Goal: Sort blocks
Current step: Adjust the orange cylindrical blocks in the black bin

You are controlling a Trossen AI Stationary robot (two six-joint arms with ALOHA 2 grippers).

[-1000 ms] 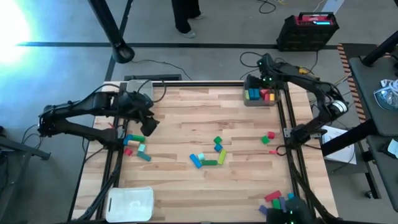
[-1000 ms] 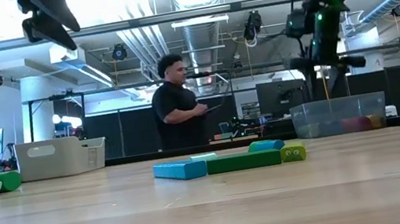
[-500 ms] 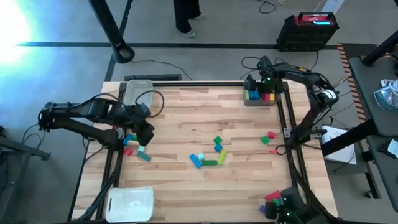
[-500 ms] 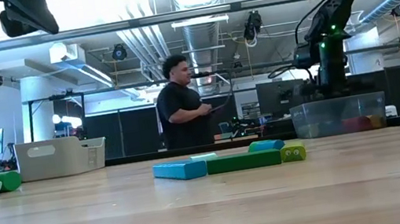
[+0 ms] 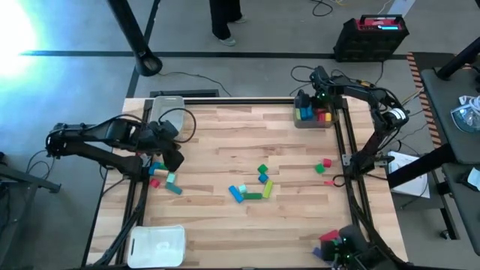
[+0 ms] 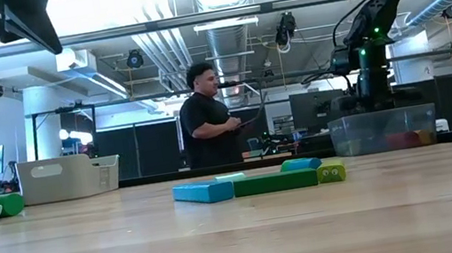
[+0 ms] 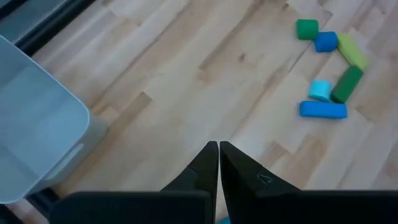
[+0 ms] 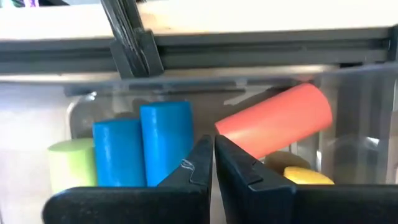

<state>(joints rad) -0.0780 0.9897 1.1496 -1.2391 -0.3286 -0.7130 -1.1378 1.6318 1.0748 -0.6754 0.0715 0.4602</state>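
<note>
Grey floor crossed by a dark line, bright glare at one corner, black case with cables nearby, exposed ducts and strip lights on the ceiling, monitors along the dark far wall, a person standing behind the table.

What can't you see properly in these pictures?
- Blocks under the left gripper: high view, the arm covers them.
- Blocks in the clear tray: low view, cloudy wall blurs them.
- Blocks at the near right corner: high view, dark gear partly covers them.
</note>
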